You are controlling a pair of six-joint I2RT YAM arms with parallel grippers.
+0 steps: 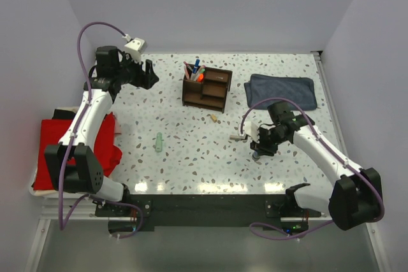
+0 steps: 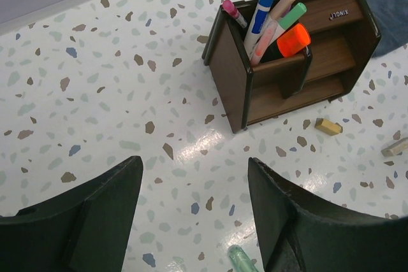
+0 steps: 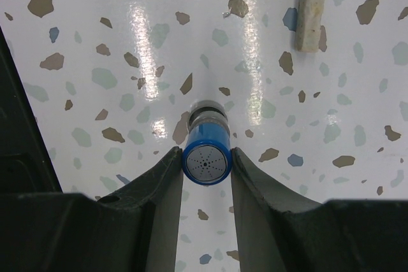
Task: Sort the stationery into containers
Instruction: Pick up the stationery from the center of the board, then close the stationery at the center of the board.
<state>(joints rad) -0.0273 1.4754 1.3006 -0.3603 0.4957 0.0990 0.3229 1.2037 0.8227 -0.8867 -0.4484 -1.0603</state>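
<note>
Currently the right gripper (image 3: 205, 156) is clamping the blue cylinder (image 3: 205, 164), its long axis standing upright between the jaws, to the near-right of the organizer (image 1: 207, 87). Meanwhile the left gripper (image 2: 194, 208) is hovering wide open and empty to the organizer's left.

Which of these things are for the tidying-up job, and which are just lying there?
For the job: wooden organizer, pens standing in it, orange highlighter, blue cylinder, pale green tube, tan bit.
Just lying about: blue-grey cloth, red cloth.
</note>
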